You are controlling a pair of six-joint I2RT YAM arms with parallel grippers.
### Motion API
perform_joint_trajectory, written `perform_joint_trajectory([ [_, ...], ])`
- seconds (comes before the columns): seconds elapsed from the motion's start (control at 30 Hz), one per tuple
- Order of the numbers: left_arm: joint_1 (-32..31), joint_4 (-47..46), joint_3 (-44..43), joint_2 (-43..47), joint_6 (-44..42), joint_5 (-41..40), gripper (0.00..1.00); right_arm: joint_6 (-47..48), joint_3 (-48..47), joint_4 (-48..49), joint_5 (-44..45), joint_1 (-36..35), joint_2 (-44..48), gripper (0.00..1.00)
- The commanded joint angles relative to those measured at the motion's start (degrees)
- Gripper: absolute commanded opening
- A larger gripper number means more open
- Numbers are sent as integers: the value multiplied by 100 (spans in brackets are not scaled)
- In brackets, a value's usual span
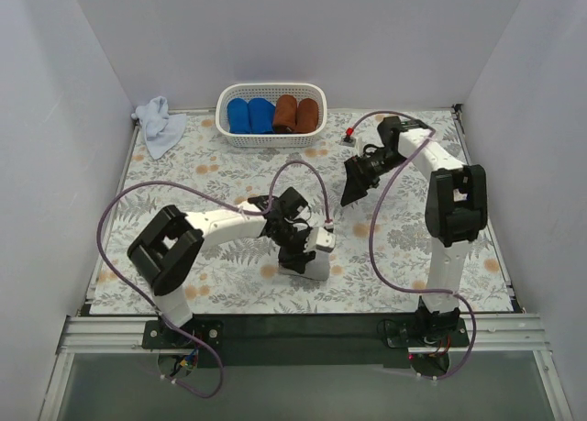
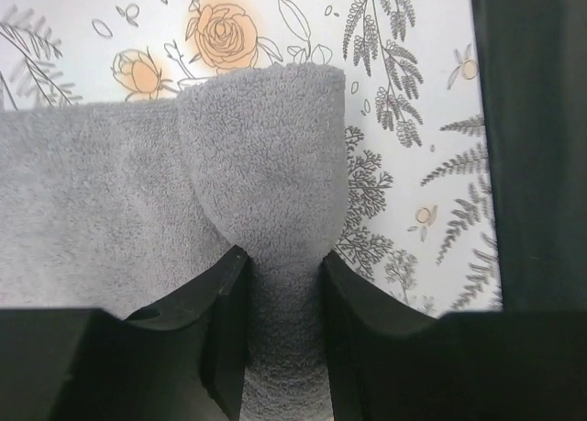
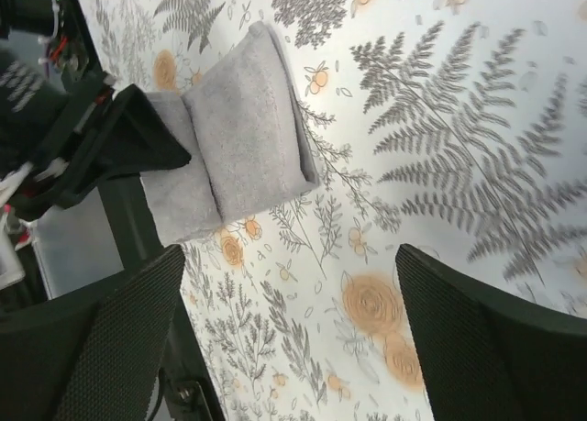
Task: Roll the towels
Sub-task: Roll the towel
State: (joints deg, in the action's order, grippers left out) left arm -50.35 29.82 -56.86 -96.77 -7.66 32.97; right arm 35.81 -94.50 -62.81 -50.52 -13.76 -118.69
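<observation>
The grey towel (image 2: 266, 164) lies folded into a thick bundle on the floral table cover, near the front middle (image 1: 310, 267). My left gripper (image 2: 284, 260) is shut on a fold of it, the cloth squeezed between both fingers (image 2: 225, 297). In the right wrist view the grey towel (image 3: 248, 127) has two folded lobes, with the left gripper (image 3: 119, 150) at its edge. My right gripper (image 3: 292, 256) hangs open above bare cover, apart from the towel, to its right and farther back (image 1: 350, 193). The pale blue towel (image 1: 160, 125) lies crumpled at the back left corner.
A white basket (image 1: 271, 138) at the back middle holds two bright blue rolls (image 1: 249, 116) and two rust-brown rolls (image 1: 296, 115). A small red-tipped fitting (image 1: 349, 135) sits right of the basket. White walls close in the table on three sides.
</observation>
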Motion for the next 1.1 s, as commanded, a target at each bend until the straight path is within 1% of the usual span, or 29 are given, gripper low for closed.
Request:
perform_joint_trajectory([
  [0.0,604,1655,-744,-719,81,1403,29,66,45,14,156,136,715,87],
  [0.03,849,1789,-922,-877,54,1692,30,145,133,57,192,154,855,89],
  [0.07,947,1929,-1080,-1218,2,1826,30,189,255,93,218,163,1144,90],
  [0.1,1044,2261,-1229,-1421,-59,1949,31,241,483,119,244,154,1295,90],
  [0.13,1219,2456,-1588,-1632,-243,2176,31,277,624,224,262,154,1444,91],
  [0.17,1316,2745,-1739,-2008,-297,2274,32,286,747,286,288,154,1733,91],
  [0.2,1395,2887,-1915,-2195,-367,2362,32,295,1001,356,315,154,1875,90],
  [0.23,1570,3011,-2160,-2519,-516,2563,32,286,1125,513,341,119,1998,87],
  [0.3,1712,3345,-2442,-2828,-683,2661,33,146,1398,742,481,58,2297,86],
  [0.33,1843,3415,-2679,-3099,-771,2731,33,102,1625,952,543,-64,2359,82],
  [0.4,1941,3652,-2909,-3365,-877,2829,33,23,1838,1121,779,-258,2456,79],
  [0.43,2011,3749,-3031,-3601,-938,2881,33,-30,2030,1365,885,-502,2482,77],
  [0.5,2055,3987,-3339,-3813,-1080,2917,33,-170,2189,1674,1263,-767,2614,76],
  [0.53,2081,4048,-3410,-3988,-1114,2934,33,-215,2321,1980,1412,-1082,2649,76],
  [0.57,2082,4171,-3532,-4059,-1202,2943,33,-250,2365,2131,1718,-1242,2702,75],
  [0.67,2125,4242,-3586,-4236,-1264,2908,35,-355,2549,2588,2045,-1822,2755,77],
  [0.7,2126,4286,-3604,-4279,-1377,2873,35,-364,2620,2842,2159,-2119,2781,80],
  [0.8,2143,4435,-3665,-4429,-1492,2864,36,-224,2980,3387,2687,-2578,2931,84],
  [0.83,2161,4436,-3665,-4464,-1501,2864,36,-119,3068,3493,2784,-2849,2948,84],
  [0.87,2169,4427,-3657,-4473,-1493,2855,36,-75,3139,3581,2933,-2965,2931,84],
  [0.97,2187,4356,-3674,-4499,-1422,2785,36,48,3297,3784,2952,-3229,2721,84],
  [1.07,2178,4461,-3736,-4543,-1484,2785,36,189,3482,4004,3013,-3361,2527,81],
])
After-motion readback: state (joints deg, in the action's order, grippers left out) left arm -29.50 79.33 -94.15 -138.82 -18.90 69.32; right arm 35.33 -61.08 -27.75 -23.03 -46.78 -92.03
